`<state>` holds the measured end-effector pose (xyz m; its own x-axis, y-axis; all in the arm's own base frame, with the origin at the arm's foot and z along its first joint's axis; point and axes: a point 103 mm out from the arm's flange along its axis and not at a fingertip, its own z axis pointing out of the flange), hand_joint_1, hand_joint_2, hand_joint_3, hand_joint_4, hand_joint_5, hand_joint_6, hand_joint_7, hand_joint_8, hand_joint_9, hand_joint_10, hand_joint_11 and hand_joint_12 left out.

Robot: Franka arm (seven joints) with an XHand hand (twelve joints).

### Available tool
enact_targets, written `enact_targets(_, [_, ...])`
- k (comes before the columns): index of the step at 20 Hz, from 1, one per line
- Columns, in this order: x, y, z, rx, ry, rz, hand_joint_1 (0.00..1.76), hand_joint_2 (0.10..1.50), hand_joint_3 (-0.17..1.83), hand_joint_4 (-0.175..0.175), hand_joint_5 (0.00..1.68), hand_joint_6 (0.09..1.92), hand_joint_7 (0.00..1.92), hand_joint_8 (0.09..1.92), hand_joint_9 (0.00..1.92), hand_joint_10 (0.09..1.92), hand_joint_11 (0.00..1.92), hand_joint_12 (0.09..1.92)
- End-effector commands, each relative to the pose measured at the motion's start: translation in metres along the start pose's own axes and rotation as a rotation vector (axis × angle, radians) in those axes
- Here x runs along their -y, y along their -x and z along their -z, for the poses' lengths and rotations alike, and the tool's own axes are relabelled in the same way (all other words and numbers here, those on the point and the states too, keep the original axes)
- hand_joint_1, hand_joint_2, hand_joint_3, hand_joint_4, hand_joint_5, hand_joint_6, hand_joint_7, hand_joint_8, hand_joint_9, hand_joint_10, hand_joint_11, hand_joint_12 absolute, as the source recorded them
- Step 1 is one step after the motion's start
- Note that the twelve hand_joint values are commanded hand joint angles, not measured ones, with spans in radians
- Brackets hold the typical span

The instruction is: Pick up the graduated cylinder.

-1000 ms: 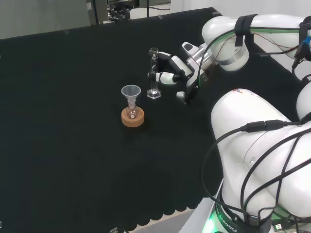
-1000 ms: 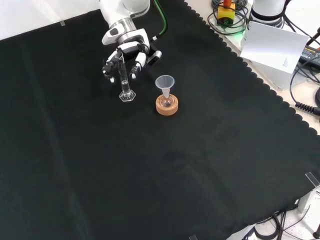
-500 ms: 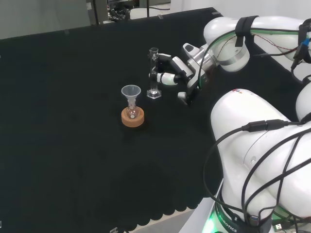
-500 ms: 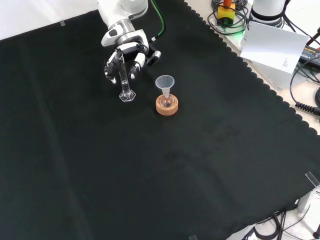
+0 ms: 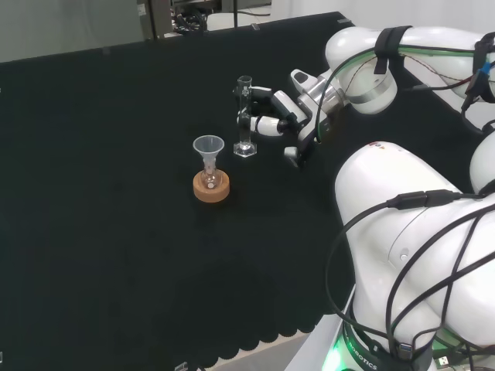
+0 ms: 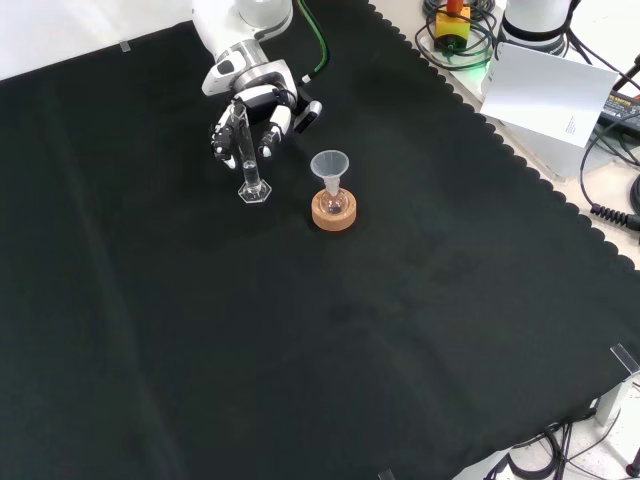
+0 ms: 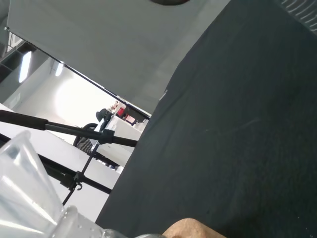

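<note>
- Your graduated cylinder [image 6: 246, 150]: slim clear tube, upright on a hexagonal foot on the desk [image 6: 300, 350].
- Near it in the front view: clear funnel [image 6: 330, 167] in a small flask on a cork ring [image 6: 333, 213].
- Robot hand [image 5: 280, 114]: fingers curled round the cylinder's tube.
- Wrist view alone catches the funnel's rim close up.

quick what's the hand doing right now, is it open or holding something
Hand: shut on the graduated cylinder, fingers curled round its tube; the cylinder's base looks to be on the black cloth.
</note>
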<state>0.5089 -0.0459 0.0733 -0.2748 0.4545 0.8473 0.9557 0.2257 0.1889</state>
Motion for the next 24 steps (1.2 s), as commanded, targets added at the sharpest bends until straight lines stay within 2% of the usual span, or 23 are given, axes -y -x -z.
enact_targets(1, [-0.0005, -0.0001, -0.0009, -0.016, -0.005, 0.003, 1.09, 1.07, -0.17, 0.017, 0.61, 0.23, 0.58, 0.59, 0.88, 0.43, 0.6, 1.19])
enact_targets(6, [-0.0006, 0.0004, -0.0019, -0.021, 0.001, 0.007, 1.09, 1.08, -0.17, 0.017, 0.57, 0.35, 0.58, 0.59, 0.9, 0.39, 0.61, 1.18])
enact_targets(14, [-0.0012, 0.0006, -0.0039, -0.013, 0.002, 0.003, 1.1, 1.1, -0.17, 0.016, 0.56, 0.43, 0.59, 0.6, 0.92, 0.38, 0.65, 1.16])
enact_targets(24, [-0.0025, 0.0016, -0.0043, -0.013, 0.0, -0.001, 1.14, 1.19, -0.17, 0.011, 0.54, 0.59, 0.61, 0.62, 0.96, 0.36, 0.7, 1.13])
